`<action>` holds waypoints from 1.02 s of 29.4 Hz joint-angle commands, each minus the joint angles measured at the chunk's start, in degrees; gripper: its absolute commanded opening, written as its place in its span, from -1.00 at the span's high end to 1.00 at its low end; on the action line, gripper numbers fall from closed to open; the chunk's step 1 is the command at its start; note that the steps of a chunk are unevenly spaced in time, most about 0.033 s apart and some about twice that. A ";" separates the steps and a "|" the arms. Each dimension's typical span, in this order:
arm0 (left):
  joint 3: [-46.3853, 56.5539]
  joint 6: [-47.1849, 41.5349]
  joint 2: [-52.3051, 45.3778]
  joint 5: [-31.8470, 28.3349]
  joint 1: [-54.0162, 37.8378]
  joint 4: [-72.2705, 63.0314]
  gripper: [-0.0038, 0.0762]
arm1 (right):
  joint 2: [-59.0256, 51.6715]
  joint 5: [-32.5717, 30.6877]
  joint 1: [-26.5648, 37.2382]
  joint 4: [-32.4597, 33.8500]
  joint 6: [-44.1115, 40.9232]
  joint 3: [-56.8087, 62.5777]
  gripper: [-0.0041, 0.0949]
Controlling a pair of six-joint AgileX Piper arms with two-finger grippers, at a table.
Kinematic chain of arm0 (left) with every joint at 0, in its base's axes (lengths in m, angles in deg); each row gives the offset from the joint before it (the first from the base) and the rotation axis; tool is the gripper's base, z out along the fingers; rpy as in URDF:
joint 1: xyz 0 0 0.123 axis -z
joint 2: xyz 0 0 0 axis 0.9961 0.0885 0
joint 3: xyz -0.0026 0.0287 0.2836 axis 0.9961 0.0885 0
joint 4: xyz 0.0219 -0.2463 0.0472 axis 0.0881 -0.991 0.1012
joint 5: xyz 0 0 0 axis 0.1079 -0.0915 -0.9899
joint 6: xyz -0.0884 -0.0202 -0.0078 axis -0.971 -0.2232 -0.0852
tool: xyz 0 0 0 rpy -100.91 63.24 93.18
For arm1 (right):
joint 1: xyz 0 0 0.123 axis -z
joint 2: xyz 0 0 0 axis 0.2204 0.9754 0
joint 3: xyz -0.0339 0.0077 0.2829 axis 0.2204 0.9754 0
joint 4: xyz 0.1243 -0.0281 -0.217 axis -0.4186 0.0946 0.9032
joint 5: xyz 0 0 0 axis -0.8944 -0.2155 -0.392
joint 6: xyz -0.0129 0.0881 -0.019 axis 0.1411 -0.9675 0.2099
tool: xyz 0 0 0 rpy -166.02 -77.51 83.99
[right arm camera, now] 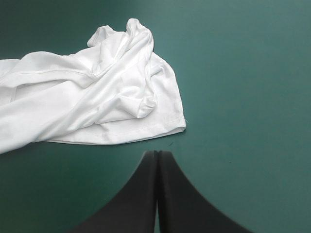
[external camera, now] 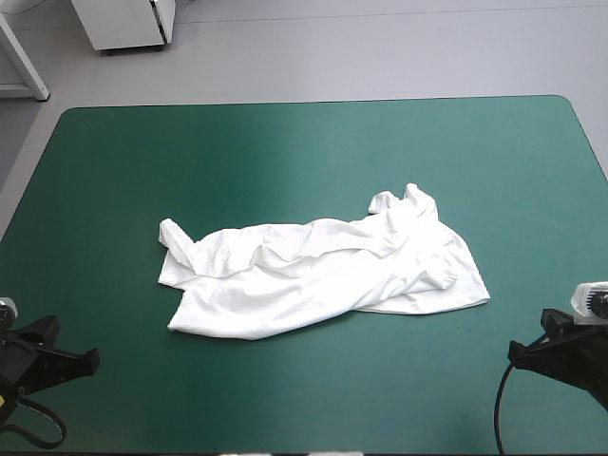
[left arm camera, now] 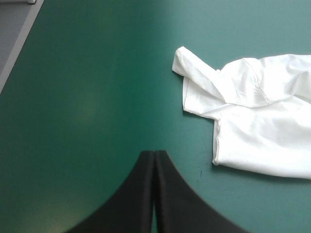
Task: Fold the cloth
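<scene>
The white T-shirt (external camera: 323, 275) lies crumpled and stretched sideways across the middle of the teal-green table (external camera: 285, 152), its right end bunched into a small peak. In the left wrist view my left gripper (left arm camera: 154, 154) is shut with nothing in it, and the T-shirt (left arm camera: 252, 121) lies ahead of it and off to one side. In the right wrist view my right gripper (right arm camera: 157, 153) is also shut and empty, with the hem of the T-shirt (right arm camera: 97, 102) a short way ahead. In the high view both arms sit at the near corners, apart from the T-shirt.
Bare teal-green cover surrounds the T-shirt on all sides. The table's left edge (left arm camera: 19, 43) shows in the left wrist view, with grey floor beyond it.
</scene>
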 commanded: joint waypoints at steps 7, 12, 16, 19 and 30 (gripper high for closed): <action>-1.80 -0.54 3.23 -2.50 0.02 -2.31 0.96 | 2.15 3.38 -0.21 0.16 -1.02 -1.77 0.95; -4.70 1.21 8.10 -3.66 0.02 -4.13 0.96 | 4.62 2.48 -0.21 0.16 0.11 -3.12 0.93; -11.07 5.96 13.75 -3.70 0.02 -4.13 0.90 | 7.33 2.37 -0.21 0.16 1.13 -5.62 0.93; -15.88 7.92 18.64 -2.79 0.02 -4.22 0.67 | 9.28 2.26 -0.21 -0.72 1.13 -7.07 0.93; -25.99 8.06 37.96 -1.35 0.02 -3.67 -0.09 | 15.70 0.47 -0.21 -0.96 2.86 -8.69 0.73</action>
